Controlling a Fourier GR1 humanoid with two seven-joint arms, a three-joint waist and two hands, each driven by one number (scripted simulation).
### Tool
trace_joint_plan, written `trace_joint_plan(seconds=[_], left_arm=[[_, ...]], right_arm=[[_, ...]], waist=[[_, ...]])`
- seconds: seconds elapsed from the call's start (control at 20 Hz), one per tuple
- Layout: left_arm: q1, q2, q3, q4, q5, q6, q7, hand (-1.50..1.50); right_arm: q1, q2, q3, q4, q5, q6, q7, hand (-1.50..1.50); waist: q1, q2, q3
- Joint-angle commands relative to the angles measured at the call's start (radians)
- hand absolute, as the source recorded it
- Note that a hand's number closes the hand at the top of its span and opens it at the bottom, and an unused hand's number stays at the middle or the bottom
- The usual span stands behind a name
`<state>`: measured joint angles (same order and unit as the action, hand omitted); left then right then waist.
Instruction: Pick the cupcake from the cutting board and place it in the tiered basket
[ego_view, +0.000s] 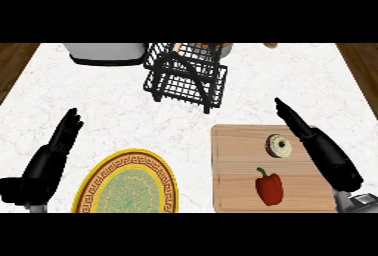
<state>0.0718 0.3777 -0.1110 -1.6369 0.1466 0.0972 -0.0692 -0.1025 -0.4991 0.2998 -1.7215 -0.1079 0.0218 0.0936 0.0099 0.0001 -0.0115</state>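
The right hand lay over the cutting board's right edge, fingers straight, holding nothing; the cupcake sat just to its left, near the board's far edge; the left hand rested open, well apart; the tiered basket stood beyond.

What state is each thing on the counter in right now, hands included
cupcake: on the cutting board, not held.
red pepper: lying on the cutting board, untouched.
cutting board: flat on the counter.
tiered basket: upright; contents unclear.
plate: on the counter, nothing on it.
right hand: open, fingers straight, beside the cupcake.
left hand: open, resting at the left.
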Motion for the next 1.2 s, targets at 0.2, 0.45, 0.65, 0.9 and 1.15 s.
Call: trace_joint_plan(seconds=[0.2, 0.45, 0.65, 0.9, 1.15], left_arm=[[0.106, -0.054, 0.029, 0.118, -0.029, 0.112, 0.048, 0.0], [0.139, -0.106, 0.032, 0.137, 0.001, 0.142, 0.076, 0.0], [0.111, -0.119, 0.01, 0.146, -0.029, 0.162, 0.095, 0.0], [0.069, -0.152, -0.045, 0.17, -0.094, 0.191, 0.102, 0.0], [0.032, -0.156, -0.047, 0.192, -0.091, 0.175, 0.1, 0.0]], right_arm=[[0.002, -0.004, -0.367, -0.007, 0.151, -0.445, 0.036, 1.5], [0.091, 0.142, -0.615, 0.085, 0.169, -0.823, 0.133, -1.5], [0.21, 0.34, -0.583, -0.083, 0.261, -1.045, 0.014, -1.5], [0.449, 0.462, -0.356, -0.268, 0.507, -1.062, 0.191, -1.5], [0.548, 0.44, -0.218, -0.2, 0.638, -0.858, 0.408, -1.5]], waist=[[-0.082, -0.012, 0.009], [-0.173, -0.016, 0.015], [-0.107, -0.014, 0.011], [-0.039, -0.002, 0.006], [-0.012, 0.012, 0.002]])
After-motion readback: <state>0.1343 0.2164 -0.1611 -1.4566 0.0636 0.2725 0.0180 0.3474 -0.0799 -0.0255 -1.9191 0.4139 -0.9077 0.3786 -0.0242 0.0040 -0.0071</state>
